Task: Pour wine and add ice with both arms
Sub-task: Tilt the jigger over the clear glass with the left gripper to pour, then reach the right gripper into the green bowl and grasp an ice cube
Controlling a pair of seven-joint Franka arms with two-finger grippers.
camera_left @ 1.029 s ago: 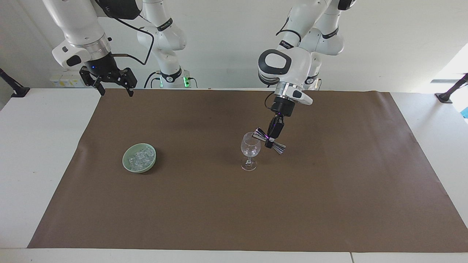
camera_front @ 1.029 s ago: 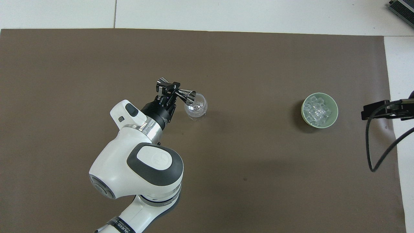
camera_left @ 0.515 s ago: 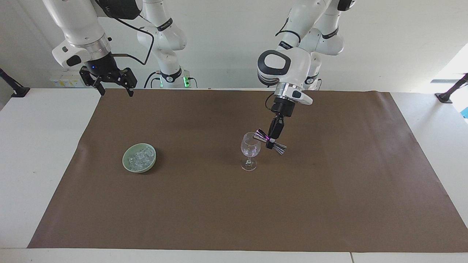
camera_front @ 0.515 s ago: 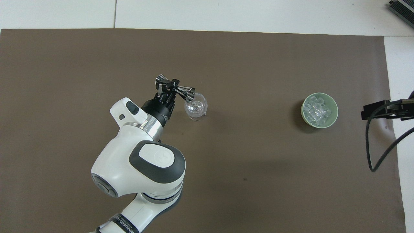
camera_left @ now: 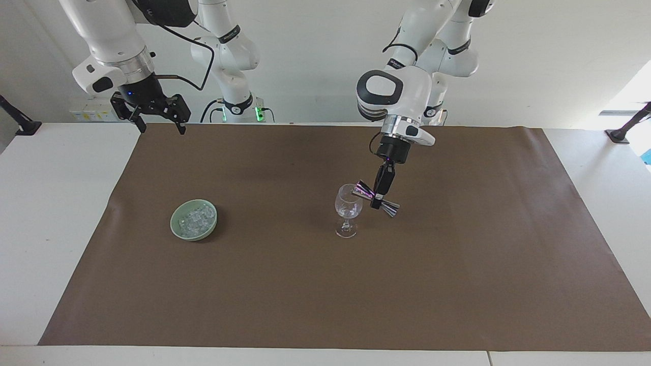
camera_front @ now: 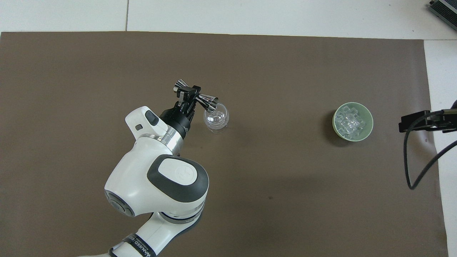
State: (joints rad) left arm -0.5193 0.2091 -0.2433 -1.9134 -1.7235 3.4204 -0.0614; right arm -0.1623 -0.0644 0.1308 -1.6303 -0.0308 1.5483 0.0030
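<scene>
Hourglass metal jigger [camera_left: 377, 197], prob. steel, L pincer [camera_left: 377, 199].

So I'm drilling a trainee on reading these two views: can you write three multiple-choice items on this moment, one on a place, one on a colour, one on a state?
1. Where is the ice?
A. in the bowl
B. in the wine glass
C. loose on the mat

2. What colour is the bowl?
A. red
B. pale green
C. black

3. How is the jigger held?
A. lying on the mat
B. upright over the bowl
C. tilted, one end at the wine glass's rim

Answers:
1 A: the clear cubes are heaped in the bowl, toward the right arm's end of the table.
2 B: its rim shows pale green in both views.
3 C: the left gripper is clamped on its waist, with the upper cup at the rim of the wine glass; the right gripper waits, open, over the mat's edge.
</scene>
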